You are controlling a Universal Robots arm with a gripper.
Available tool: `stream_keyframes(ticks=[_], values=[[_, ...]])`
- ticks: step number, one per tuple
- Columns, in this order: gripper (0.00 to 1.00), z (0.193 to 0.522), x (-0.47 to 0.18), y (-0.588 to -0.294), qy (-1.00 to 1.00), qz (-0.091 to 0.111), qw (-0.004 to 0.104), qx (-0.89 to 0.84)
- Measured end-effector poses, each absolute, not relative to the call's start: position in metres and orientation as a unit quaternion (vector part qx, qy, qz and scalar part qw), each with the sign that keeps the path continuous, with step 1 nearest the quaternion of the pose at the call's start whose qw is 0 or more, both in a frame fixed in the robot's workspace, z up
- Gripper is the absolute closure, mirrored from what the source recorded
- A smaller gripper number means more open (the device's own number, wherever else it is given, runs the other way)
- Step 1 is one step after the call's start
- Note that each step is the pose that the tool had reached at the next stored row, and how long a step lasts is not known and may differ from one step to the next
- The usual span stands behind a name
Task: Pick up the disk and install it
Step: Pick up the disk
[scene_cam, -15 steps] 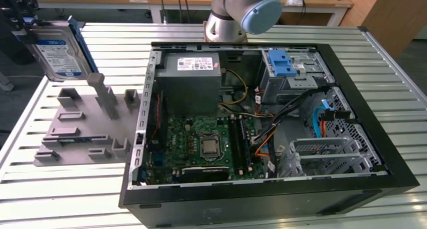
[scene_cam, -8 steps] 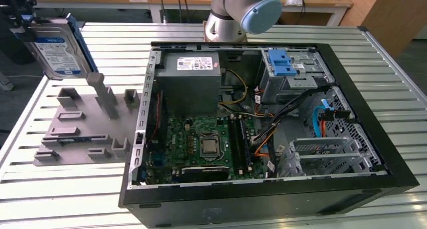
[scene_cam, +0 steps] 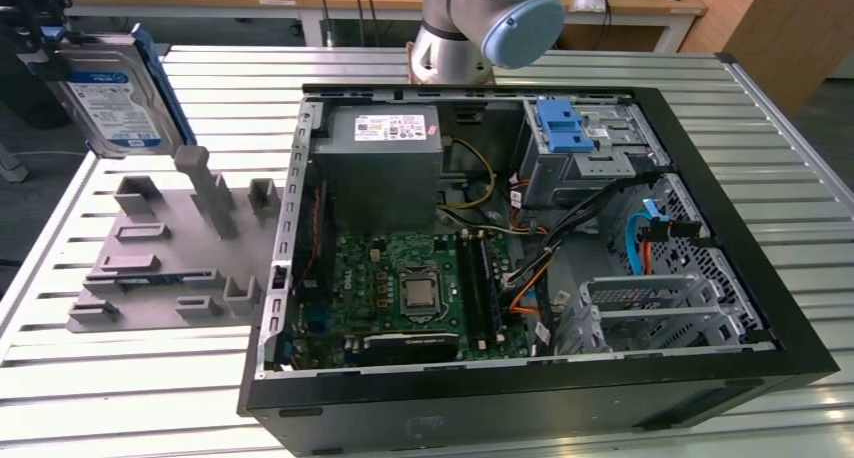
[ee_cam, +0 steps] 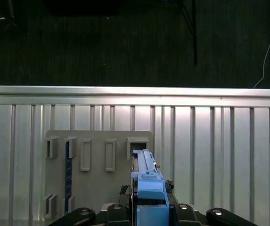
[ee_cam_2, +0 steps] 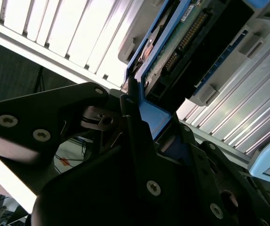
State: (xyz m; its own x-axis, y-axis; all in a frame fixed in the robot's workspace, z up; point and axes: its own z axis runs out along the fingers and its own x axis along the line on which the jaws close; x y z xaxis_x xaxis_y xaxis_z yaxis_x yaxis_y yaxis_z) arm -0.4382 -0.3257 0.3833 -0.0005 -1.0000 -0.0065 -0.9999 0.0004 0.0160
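Disk [scene_cam: 114, 96] upright at the exterior view's far left, label outward, pinched by its blue carrier frame between the fingers [ee_cam_2: 134, 136] of the gripper [ee_cam: 150, 209], and hanging over the far end of the grey holder block [scene_cam: 160, 263] on the slatted table [scene_cam: 134, 403]. Further right, open computer case [scene_cam: 534, 410] lying on its side, with power supply [scene_cam: 380, 168] and motherboard [scene_cam: 414, 288] exposed. At the case's far right corner, metal drive cage [scene_cam: 594, 163] topped by a blue latch [scene_cam: 563, 128], just in front of the arm's base [scene_cam: 467, 33].
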Motion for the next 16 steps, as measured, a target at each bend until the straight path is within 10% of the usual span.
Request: stream_keyframes(ticks=[16], values=[[0.64, 0.3908, -0.4382, -0.3253, -0.707, -0.008, 0.003, 0.707]])
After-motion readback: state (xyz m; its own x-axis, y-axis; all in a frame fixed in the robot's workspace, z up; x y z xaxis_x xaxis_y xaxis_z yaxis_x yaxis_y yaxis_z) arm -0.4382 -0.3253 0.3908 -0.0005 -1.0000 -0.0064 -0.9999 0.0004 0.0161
